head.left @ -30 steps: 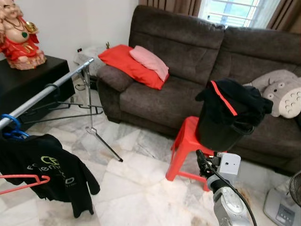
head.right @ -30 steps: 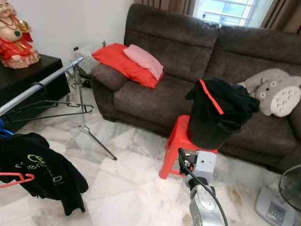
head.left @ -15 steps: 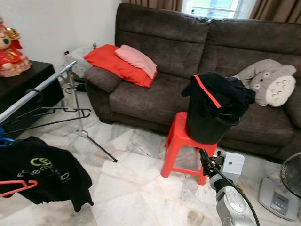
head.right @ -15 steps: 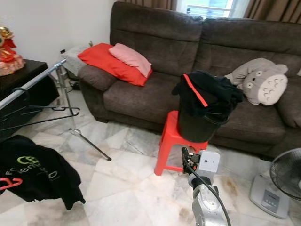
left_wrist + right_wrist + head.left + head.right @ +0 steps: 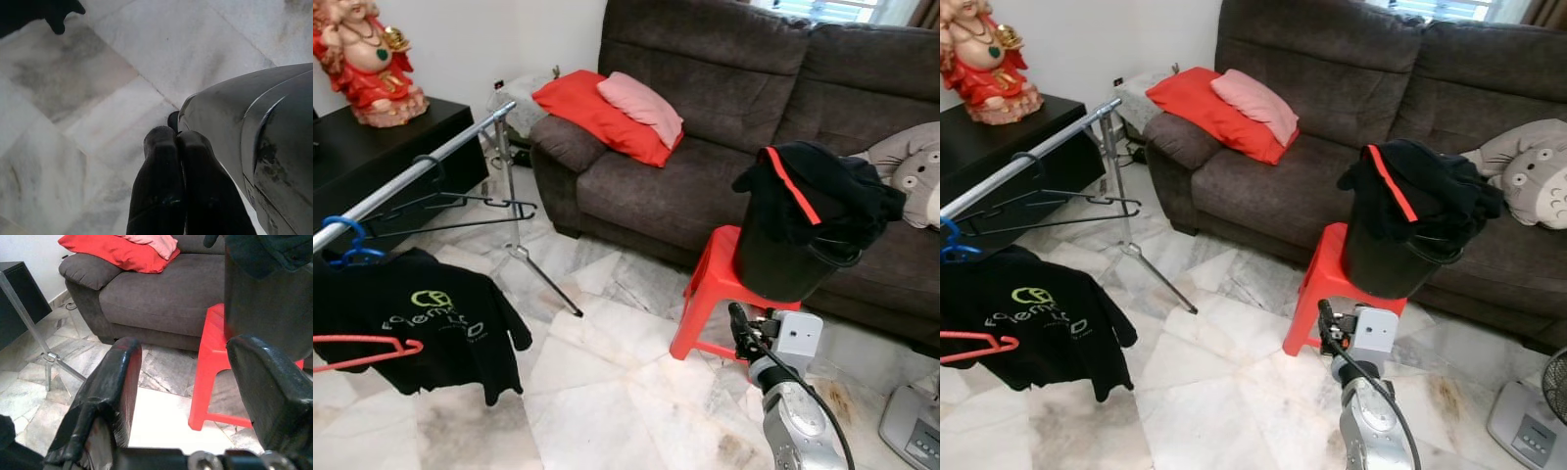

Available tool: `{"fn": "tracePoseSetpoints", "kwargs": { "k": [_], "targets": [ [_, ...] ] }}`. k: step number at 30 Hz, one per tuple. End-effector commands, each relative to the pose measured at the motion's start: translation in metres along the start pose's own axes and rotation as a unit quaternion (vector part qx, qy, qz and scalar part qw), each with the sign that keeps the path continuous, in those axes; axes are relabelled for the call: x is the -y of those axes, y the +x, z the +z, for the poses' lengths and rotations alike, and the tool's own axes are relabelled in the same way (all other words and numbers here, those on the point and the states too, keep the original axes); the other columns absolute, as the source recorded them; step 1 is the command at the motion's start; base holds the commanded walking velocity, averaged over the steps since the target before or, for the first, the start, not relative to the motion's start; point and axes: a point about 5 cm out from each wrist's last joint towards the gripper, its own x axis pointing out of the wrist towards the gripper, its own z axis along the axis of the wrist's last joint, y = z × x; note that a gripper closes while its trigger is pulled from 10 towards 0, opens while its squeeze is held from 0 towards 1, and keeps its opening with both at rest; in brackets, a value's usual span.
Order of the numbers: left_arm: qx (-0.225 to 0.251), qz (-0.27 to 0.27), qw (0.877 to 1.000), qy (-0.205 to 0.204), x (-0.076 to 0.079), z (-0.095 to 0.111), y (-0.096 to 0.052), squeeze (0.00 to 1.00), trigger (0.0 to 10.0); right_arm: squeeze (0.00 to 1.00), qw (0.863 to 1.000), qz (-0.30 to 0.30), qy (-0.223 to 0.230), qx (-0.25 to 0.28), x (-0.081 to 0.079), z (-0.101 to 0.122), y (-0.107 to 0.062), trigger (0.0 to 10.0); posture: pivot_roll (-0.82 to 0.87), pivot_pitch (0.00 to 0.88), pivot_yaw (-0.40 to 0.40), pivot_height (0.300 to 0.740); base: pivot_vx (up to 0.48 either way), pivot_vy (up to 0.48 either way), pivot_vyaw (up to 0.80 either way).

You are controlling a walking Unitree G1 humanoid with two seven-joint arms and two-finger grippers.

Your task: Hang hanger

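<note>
Right hand (image 5: pixel 183 406) wide open and empty, raised toward stool; left hand (image 5: pixel 178 181) closed, empty, moving; black shirt (image 5: pixel 411 318) already hangs on rail (image 5: pixel 411 176).

We see a marble floor (image 5: pixel 597 392) bearing a red stool (image 5: pixel 715 294) with a black bucket (image 5: pixel 783 264) on it, the rack's leg (image 5: pixel 543 284), a brown sofa (image 5: pixel 705 127) and a fan base (image 5: pixel 913 431).
</note>
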Motion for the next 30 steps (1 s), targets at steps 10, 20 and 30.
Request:
{"fn": "tracePoseSetpoints", "kwargs": {
  "k": [10,20,30],
  "targets": [
    [0.191,0.215,0.935,0.205,-0.047,0.111,0.020,0.00,10.0,0.00,1.000,-0.002,0.002,0.003,0.001,0.001,0.002,10.0,-0.02,0.026,-0.054,0.740,0.000,0.000,0.00],
    [0.226,0.240,0.914,0.236,-0.047,0.126,0.019,0.00,10.0,0.00,1.000,-0.001,0.000,0.003,-0.002,-0.001,0.001,10.0,-0.02,0.011,-0.048,0.740,0.000,0.000,0.00],
    [0.184,0.020,0.982,0.034,-0.009,0.105,0.029,0.00,10.0,0.00,1.000,0.000,0.006,0.003,-0.003,-0.002,0.002,10.0,-0.01,0.023,-0.047,0.740,0.000,0.000,0.00]
  ]
}}
